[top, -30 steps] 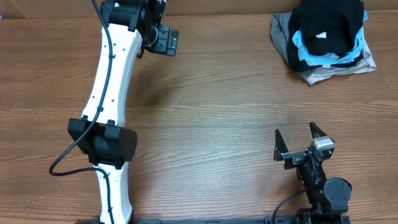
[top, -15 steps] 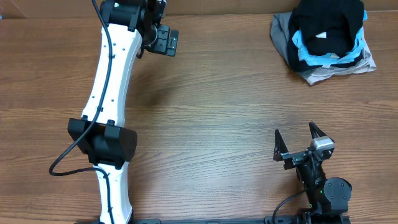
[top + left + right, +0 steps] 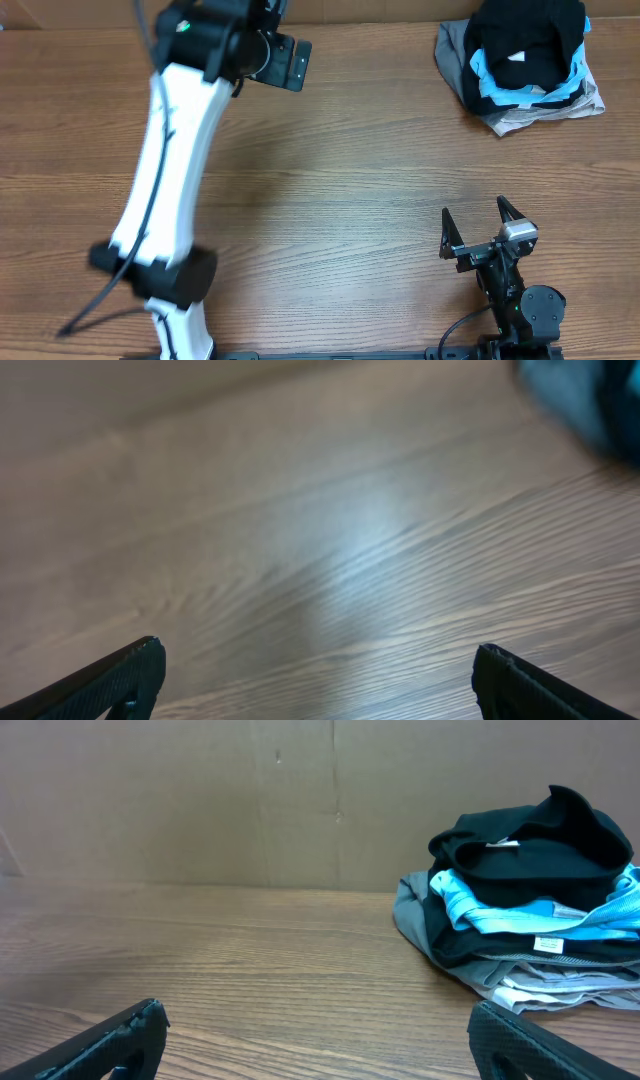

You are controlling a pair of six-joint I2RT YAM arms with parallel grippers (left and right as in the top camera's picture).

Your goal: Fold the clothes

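The clothes, a black T-shirt (image 3: 527, 42) with a white neck tag, lie crumpled on top of a pile at the table's far right corner. The right wrist view shows the black T-shirt (image 3: 540, 845) at the right, well ahead of my right gripper (image 3: 318, 1030). That right gripper (image 3: 477, 222) rests open near the front edge, with nothing between its fingers. My left gripper (image 3: 296, 62) is at the far edge, left of the middle, far from the pile. In the left wrist view the left gripper (image 3: 320, 675) is open over bare wood, and the pile is a dark blur (image 3: 590, 400) at top right.
Under the black shirt lie a light blue shirt (image 3: 498, 92), a grey garment (image 3: 453, 50) and a beige one (image 3: 585, 103). The white left arm (image 3: 170, 160) stretches along the table's left side. A brown wall (image 3: 200, 800) backs the table.
The left arm has swung and its gripper has moved to the right along the far edge. The right arm and the pile have not moved.
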